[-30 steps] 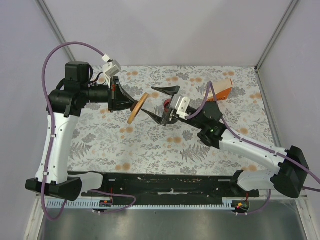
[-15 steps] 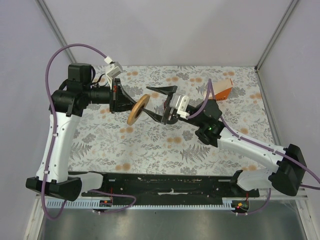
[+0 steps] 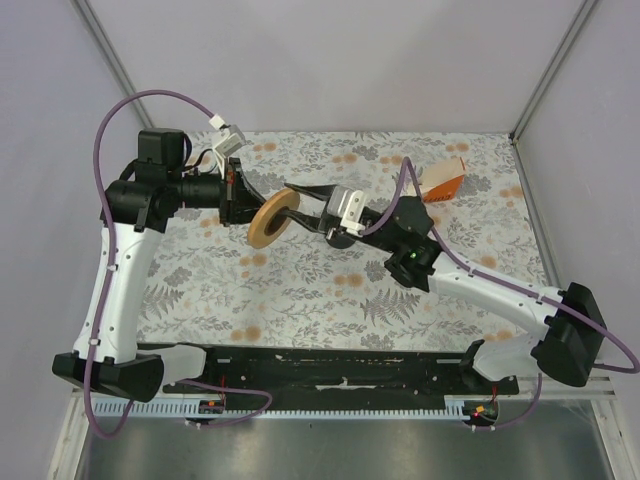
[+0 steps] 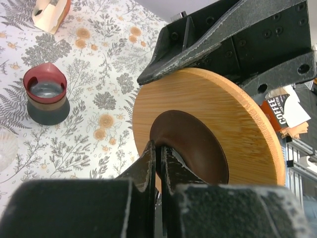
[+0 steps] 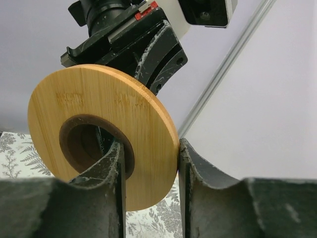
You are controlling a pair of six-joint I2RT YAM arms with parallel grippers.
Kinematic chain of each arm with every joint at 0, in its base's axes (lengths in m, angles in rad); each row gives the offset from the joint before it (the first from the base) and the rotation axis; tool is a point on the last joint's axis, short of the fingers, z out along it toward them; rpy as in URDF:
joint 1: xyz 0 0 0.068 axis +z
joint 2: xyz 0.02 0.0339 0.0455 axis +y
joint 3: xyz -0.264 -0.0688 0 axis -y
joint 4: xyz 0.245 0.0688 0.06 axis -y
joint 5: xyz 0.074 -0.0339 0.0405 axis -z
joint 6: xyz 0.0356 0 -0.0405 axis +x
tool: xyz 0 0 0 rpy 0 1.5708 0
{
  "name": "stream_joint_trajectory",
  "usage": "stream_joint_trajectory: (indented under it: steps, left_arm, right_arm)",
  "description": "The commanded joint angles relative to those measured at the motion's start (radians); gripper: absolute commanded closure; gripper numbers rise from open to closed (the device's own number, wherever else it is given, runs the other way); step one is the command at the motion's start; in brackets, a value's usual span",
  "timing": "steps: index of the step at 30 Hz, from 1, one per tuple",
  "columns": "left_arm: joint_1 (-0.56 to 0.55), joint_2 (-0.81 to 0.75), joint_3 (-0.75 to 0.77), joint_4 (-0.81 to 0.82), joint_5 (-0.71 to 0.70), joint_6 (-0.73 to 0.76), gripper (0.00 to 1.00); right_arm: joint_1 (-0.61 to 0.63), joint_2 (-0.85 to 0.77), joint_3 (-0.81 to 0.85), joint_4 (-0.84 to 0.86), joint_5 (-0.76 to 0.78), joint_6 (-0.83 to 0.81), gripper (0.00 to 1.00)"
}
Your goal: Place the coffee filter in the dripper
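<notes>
The dripper [image 3: 268, 222] is a round orange-brown wooden disc with a dark funnel in the middle, held on edge in the air over the left-middle of the table. My left gripper [image 3: 243, 206] is shut on the thin funnel wall, seen close in the left wrist view [image 4: 159, 147]. My right gripper [image 3: 300, 206] has one finger inside the dripper's [image 5: 143, 124] centre hole and the other against the outer rim, clamping the flat rim [image 5: 148, 145]. The wood face takes up the right-middle part of the left wrist view [image 4: 198, 109]. No white coffee filter shows in any view.
An orange-and-white box [image 3: 445, 181] lies at the back right, also in the left wrist view [image 4: 49, 12]. A dark grey red-rimmed cup [image 4: 45, 94] stands on the floral tablecloth [image 3: 300, 290] under the right arm. A brown pack printed COFFEE [image 4: 278, 111] shows past the dripper.
My right gripper moved left to the dripper and narrowed its wide-open jaws onto the rim. The dripper shifted slightly left and turned more face-up. The left arm stayed nearly still.
</notes>
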Motion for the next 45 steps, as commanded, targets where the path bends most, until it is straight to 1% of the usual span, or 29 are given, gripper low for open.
stream_joint_trajectory:
  steps: [1,2,4,5,8,11,13,17,21,22,24,28,31,34,36,41,45]
  left_arm:
    - [-0.017,-0.001,0.002,0.055,-0.009,-0.044,0.95]
    - [-0.017,-0.001,0.003,0.067,-0.033,-0.055,0.88]
    - [-0.014,0.002,0.010,0.086,-0.108,-0.084,0.67]
    - [-0.011,0.002,0.017,0.095,-0.146,-0.094,0.59]
    - [0.005,0.001,0.043,0.116,-0.280,-0.118,0.46]
    - [0.011,-0.007,0.057,0.132,-0.426,-0.136,0.40]
    - [0.015,-0.005,0.056,0.143,-0.531,-0.134,0.38]
    - [0.020,-0.009,0.031,0.169,-0.697,-0.113,0.37]
    - [0.023,-0.009,0.005,0.187,-0.774,-0.089,0.36]
    - [0.023,-0.009,-0.001,0.190,-0.788,-0.082,0.36]
    - [0.025,-0.012,-0.012,0.193,-0.796,-0.070,0.36]
    - [0.025,-0.013,-0.033,0.198,-0.791,-0.062,0.37]
    - [0.025,-0.019,-0.047,0.196,-0.791,-0.055,0.37]
    - [0.025,-0.024,-0.058,0.196,-0.785,-0.052,0.37]
    - [0.026,-0.027,-0.069,0.198,-0.780,-0.050,0.37]
    - [0.026,-0.028,-0.089,0.204,-0.771,-0.050,0.37]
    - [0.026,-0.028,-0.095,0.206,-0.760,-0.052,0.37]
  right_arm:
    - [0.011,-0.011,0.055,-0.025,0.135,-0.013,1.00]
    - [0.009,-0.011,0.067,-0.065,0.155,-0.013,1.00]
    - [0.003,-0.002,0.106,-0.163,0.210,0.003,1.00]
    - [-0.007,0.003,0.127,-0.232,0.222,0.019,1.00]
    - [-0.073,0.031,0.198,-0.391,0.194,0.102,1.00]
    - [-0.150,0.057,0.242,-0.523,0.125,0.177,1.00]
    - [-0.191,0.069,0.264,-0.599,0.092,0.211,1.00]
    - [-0.262,0.098,0.302,-0.735,0.060,0.240,1.00]
    - [-0.326,0.136,0.362,-0.859,0.042,0.248,1.00]
    - [-0.345,0.165,0.402,-0.916,0.048,0.241,1.00]
    - [-0.371,0.250,0.530,-1.113,0.072,0.218,1.00]
    - [-0.403,0.472,0.866,-1.473,0.075,0.175,1.00]
    - [-0.417,0.587,1.026,-1.649,0.077,0.161,1.00]
    - [-0.422,0.661,1.121,-1.745,0.077,0.144,1.00]
    - [-0.423,0.689,1.150,-1.779,0.080,0.135,1.00]
    - [-0.428,0.747,1.184,-1.795,0.074,0.126,1.00]
    - [-0.431,0.798,1.207,-1.794,0.103,0.118,1.00]
